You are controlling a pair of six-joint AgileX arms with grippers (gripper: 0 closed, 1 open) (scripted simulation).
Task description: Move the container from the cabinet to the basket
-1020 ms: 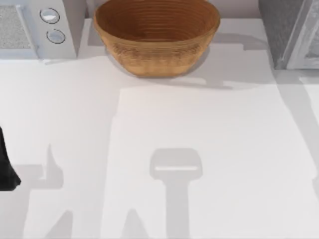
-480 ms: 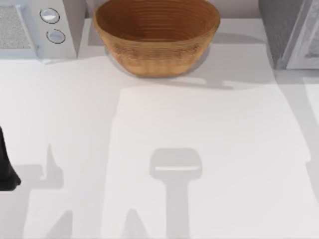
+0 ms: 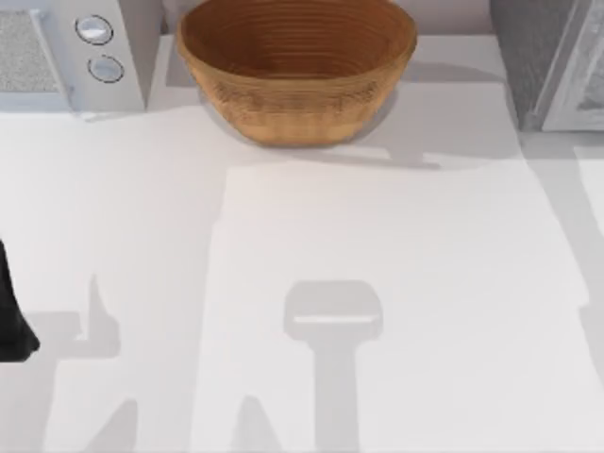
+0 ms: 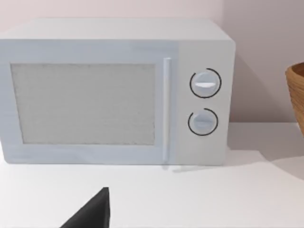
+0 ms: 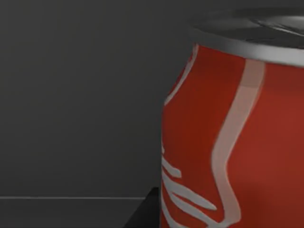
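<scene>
Dark grey cabinet (image 5: 71, 95) walls surround the upright red container (image 5: 232, 142), directly before the right gripper; whether that gripper is clenched I cannot tell. Likely light, rigid, slick: grasp its mid-body. Left arm idles.

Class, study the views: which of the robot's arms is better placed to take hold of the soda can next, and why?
Right. Its wrist camera looks at the red can from close up, against dark grey walls. The left arm sits at the table's left edge, facing the microwave.
</scene>
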